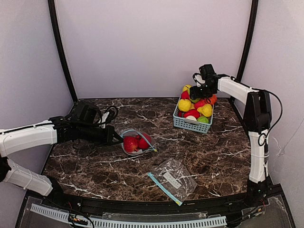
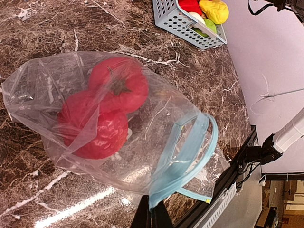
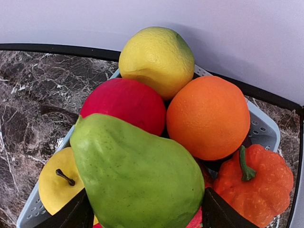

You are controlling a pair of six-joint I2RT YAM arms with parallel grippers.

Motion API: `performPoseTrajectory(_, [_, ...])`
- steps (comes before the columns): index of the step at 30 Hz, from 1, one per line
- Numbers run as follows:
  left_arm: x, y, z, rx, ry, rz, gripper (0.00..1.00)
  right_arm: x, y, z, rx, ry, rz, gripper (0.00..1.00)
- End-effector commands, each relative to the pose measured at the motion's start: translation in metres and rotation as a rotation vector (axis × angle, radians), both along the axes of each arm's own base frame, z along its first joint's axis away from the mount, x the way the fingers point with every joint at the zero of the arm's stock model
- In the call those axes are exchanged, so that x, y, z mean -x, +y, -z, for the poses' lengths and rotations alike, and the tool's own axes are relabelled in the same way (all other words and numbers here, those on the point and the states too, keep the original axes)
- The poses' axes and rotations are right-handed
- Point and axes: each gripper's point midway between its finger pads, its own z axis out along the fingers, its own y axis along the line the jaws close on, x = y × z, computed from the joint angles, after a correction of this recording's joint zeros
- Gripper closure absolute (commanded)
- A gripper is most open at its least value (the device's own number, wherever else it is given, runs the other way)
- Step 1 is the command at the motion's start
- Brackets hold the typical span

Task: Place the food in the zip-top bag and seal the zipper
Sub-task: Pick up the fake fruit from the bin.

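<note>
A clear zip-top bag point(image 2: 161, 137) with a light-blue zipper point(image 2: 190, 152) lies left of the table's centre, its mouth gaping. Two red food pieces point(image 2: 116, 85) point(image 2: 95, 128) sit inside it. My left gripper point(image 2: 152, 211) is shut on the zipper's edge at the bag's mouth point(image 1: 115, 137). The rest of the food is piled in the light-blue basket point(image 1: 190, 124) at the back right. My right gripper point(image 3: 145, 213) reaches into that pile point(image 1: 197, 91). Its fingers press both sides of a green pear point(image 3: 137, 175), which rests on the other fruit.
Around the pear lie a lemon point(image 3: 156, 59), an orange point(image 3: 208, 116), a red apple point(image 3: 123, 104), a yellow apple point(image 3: 54, 185) and an orange pumpkin-like piece point(image 3: 256, 187). A second, flat bag point(image 1: 176, 176) lies near the front edge. White walls stand close behind the basket.
</note>
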Motion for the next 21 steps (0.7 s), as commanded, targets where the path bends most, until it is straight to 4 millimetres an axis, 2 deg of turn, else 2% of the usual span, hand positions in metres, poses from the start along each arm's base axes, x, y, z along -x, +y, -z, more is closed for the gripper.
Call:
performPoseTrajectory(1, [-0.004, 0.001, -0.01, 0.017, -0.015, -0.01, 0.99, -0.008, 0.0, -0.001, 0.006, -0.017, -0.005, 0.29])
performPoseTrajectory(7, [-0.002, 0.004, -0.012, 0.016, -0.02, -0.019, 0.99, -0.008, -0.001, -0.005, 0.005, -0.026, -0.007, 0.37])
performPoseTrajectory(12, [0.0, 0.006, -0.011, 0.018, -0.021, -0.024, 0.99, -0.005, -0.001, -0.021, -0.006, -0.049, -0.01, 0.39])
performPoseTrajectory(15, [0.0, 0.007, -0.013, 0.023, -0.026, -0.027, 0.99, 0.002, 0.003, -0.041, -0.043, -0.069, -0.026, 0.39])
performPoseTrajectory(21, [-0.001, 0.005, -0.017, 0.034, -0.036, -0.023, 0.99, 0.031, 0.01, -0.1, -0.141, -0.136, -0.074, 0.41])
